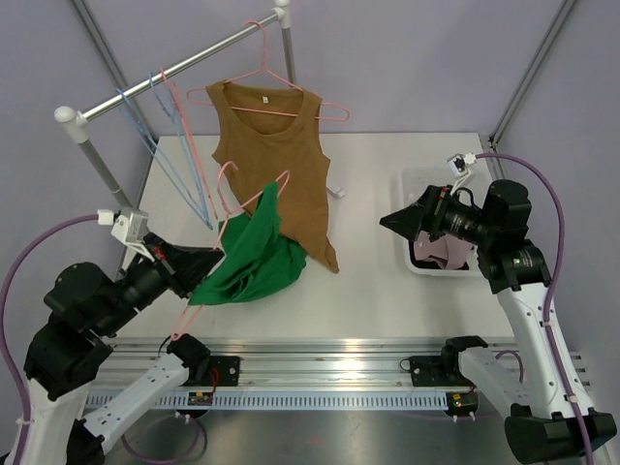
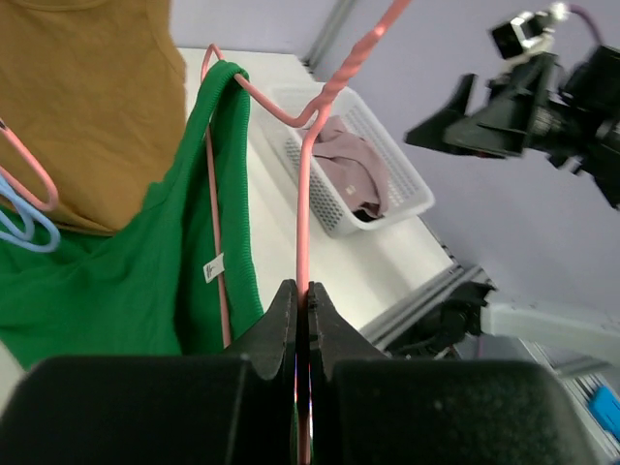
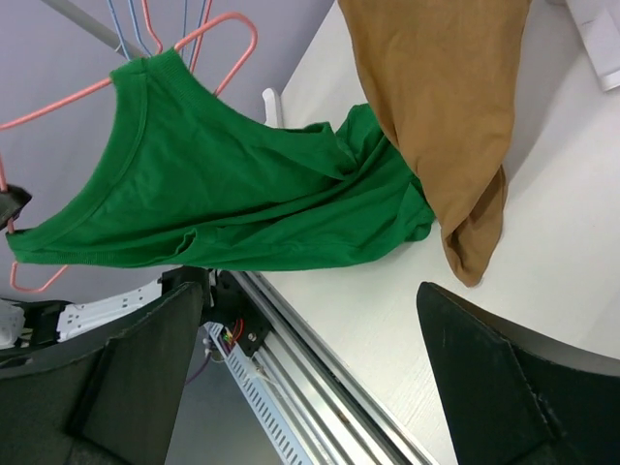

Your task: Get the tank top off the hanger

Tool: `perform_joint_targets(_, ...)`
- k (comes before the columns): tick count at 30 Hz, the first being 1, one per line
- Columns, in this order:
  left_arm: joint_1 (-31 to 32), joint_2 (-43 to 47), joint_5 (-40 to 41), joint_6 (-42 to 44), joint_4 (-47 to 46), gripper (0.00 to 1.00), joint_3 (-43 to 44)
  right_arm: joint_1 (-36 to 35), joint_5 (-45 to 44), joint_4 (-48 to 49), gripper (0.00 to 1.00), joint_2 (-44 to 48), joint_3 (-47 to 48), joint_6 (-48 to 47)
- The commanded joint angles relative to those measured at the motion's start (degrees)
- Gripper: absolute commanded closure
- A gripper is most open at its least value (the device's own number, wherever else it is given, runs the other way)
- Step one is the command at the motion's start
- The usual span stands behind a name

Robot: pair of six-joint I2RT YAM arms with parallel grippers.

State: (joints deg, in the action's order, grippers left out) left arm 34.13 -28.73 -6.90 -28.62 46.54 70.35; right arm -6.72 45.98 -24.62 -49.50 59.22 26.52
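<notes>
My left gripper [image 2: 303, 295] is shut on the wire of a pink hanger [image 2: 302, 194], high above the left of the table [image 1: 387, 281]. A green tank top [image 1: 247, 257] hangs by both straps from that hanger's shoulders. Its body sags in folds onto the table. One strap and a white label show in the left wrist view on the green tank top [image 2: 116, 281]. My right gripper [image 1: 387, 221] hovers open to the right of the green tank top [image 3: 242, 203], apart from it, with nothing between its fingers [image 3: 136, 378].
A brown tank top [image 1: 276, 155] hangs on another pink hanger from the rack rail [image 1: 174, 68], its hem touching the table beside the green one. Blue hangers [image 1: 155, 145] hang further left. A white basket [image 1: 412, 184] with a pinkish garment [image 1: 441, 254] stands at the right.
</notes>
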Motion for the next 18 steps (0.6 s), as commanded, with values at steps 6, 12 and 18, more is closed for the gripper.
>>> perform_joint_targets(6, 0.2, 3.0, -32.1, -7.9, -21.5, 1.0, -17.2, -15.9, -10.7, 11.9, 0.02, -0.6, -4.1, 5.2)
perform_joint_targets(12, 0.2, 3.0, -34.9, -13.2, -31.3, 1.0, -26.7, -29.0, -22.0, 19.4, 0.04, -1.2, -7.4, 4.7)
perform_joint_targets(18, 0.2, -0.2, -29.7, -15.0, -32.3, 1.0, -30.1, -31.1, -25.9, 18.8, 0.04, -2.4, -8.2, 3.4)
